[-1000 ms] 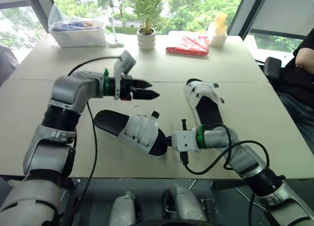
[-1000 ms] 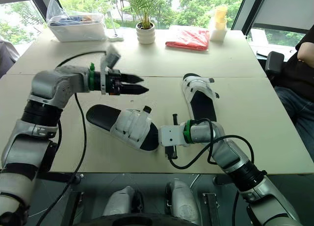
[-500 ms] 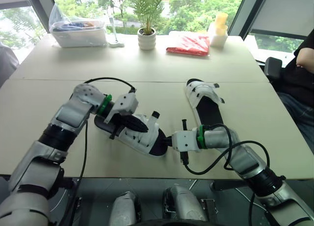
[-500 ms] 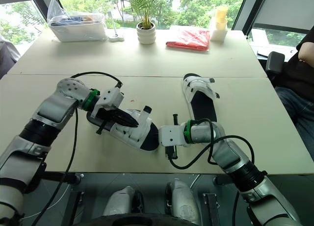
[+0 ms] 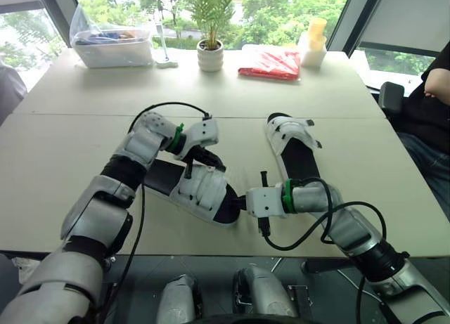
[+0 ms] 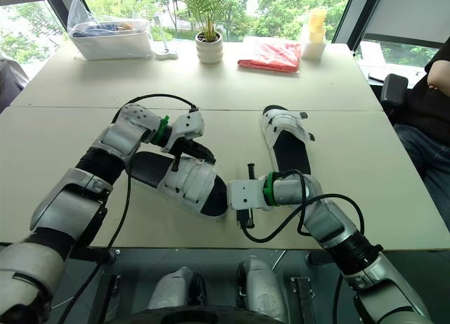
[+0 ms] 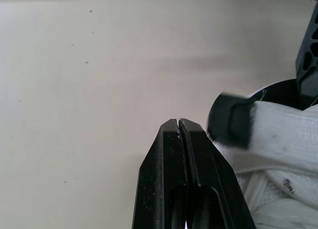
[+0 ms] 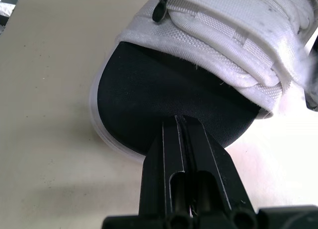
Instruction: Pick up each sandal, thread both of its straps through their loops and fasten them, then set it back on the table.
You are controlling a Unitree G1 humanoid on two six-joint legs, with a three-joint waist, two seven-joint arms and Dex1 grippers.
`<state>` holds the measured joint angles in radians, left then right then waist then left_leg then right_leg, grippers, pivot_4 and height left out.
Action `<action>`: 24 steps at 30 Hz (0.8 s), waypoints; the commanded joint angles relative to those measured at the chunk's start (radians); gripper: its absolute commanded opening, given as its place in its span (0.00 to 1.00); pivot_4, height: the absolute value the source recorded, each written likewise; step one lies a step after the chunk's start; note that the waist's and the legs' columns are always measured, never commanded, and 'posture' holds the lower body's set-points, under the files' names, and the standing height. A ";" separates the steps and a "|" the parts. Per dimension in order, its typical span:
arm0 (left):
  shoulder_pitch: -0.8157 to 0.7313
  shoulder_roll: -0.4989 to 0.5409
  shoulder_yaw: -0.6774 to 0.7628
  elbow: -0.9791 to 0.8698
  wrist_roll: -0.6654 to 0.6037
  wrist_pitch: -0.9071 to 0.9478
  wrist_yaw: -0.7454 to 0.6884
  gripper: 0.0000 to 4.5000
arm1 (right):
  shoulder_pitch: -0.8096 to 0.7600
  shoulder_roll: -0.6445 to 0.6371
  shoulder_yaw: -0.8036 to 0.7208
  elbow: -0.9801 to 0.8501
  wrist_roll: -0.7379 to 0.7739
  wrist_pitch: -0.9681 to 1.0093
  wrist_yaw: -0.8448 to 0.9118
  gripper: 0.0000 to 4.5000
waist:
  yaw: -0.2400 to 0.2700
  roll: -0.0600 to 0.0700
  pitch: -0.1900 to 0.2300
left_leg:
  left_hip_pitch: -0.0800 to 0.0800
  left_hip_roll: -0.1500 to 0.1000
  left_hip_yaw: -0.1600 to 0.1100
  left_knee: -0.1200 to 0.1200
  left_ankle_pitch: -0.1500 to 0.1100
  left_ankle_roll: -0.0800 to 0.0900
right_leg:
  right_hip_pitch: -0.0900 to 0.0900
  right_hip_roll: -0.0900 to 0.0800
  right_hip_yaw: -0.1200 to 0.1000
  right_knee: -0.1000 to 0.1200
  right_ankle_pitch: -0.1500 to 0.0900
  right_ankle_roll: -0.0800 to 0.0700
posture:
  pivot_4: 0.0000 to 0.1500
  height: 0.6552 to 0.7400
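The near sandal (image 5: 195, 189), black-soled with white straps, lies slantwise on the table. My left gripper (image 5: 213, 159) is shut with nothing between its fingers. It rests at the far side of the straps, beside a black strap tip (image 7: 230, 121) on a white strap (image 7: 285, 139). My right gripper (image 8: 180, 119) is shut too, its tips pressed onto the sandal's black toe end (image 8: 159, 85) below the layered white straps (image 8: 223, 33). The second sandal (image 5: 294, 150) lies to the right, its straps loose.
At the table's far edge stand a potted plant (image 5: 209, 54), a clear bin (image 5: 114, 46), a red packet (image 5: 270, 64) and a yellow-topped bottle (image 5: 312, 44). A person (image 5: 434, 92) sits at the right. The table's front edge (image 5: 211, 254) is close behind my arms.
My left gripper came down from above the table onto the near sandal and went from open to shut, then shifted to the straps' far side. The right arm has stayed put.
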<state>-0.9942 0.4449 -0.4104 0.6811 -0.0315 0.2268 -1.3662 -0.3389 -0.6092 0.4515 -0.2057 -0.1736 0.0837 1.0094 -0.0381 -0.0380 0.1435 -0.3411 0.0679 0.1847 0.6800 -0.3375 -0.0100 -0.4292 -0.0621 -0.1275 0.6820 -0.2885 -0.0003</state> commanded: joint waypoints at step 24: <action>0.213 0.415 0.108 -0.466 -0.403 0.618 -0.211 1.00 | 0.394 -0.268 -0.864 -0.760 1.091 0.769 -0.031 0.99 | 0.050 0.001 0.022 | -0.021 -0.004 -0.009 0.004 0.000 -0.001 | -0.013 0.000 0.001 -0.001 -0.001 0.002 | 1.00 0.81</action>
<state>-0.7767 0.8593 -0.2879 0.2350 -0.4441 0.8402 -1.5692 0.0366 -0.8718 -0.3496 -0.9039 0.8445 0.8481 1.0141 0.0121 -0.0368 0.1653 -0.3625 0.0640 0.1754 0.6840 -0.3369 -0.0109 -0.4428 -0.0621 -0.1271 0.6806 -0.2891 0.0019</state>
